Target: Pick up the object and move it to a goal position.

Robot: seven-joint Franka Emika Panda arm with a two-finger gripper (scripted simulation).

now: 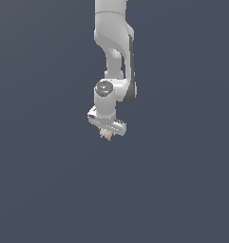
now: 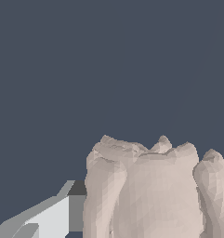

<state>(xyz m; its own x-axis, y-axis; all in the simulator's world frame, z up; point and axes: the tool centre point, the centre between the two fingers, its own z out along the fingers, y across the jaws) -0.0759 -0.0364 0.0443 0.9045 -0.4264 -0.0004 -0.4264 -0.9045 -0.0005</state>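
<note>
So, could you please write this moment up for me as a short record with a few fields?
setting: simulator render, plain dark grey-blue background in both views
arm: white Franka arm reaching down from the top of the exterior view
gripper: pointing downward, one finger showing in the wrist view
object: pale pinkish-beige jagged lump, directly under the gripper in the exterior view
grasp: the finger sits right against the object; a full clamp cannot be confirmed
goal marker: none visible
</note>
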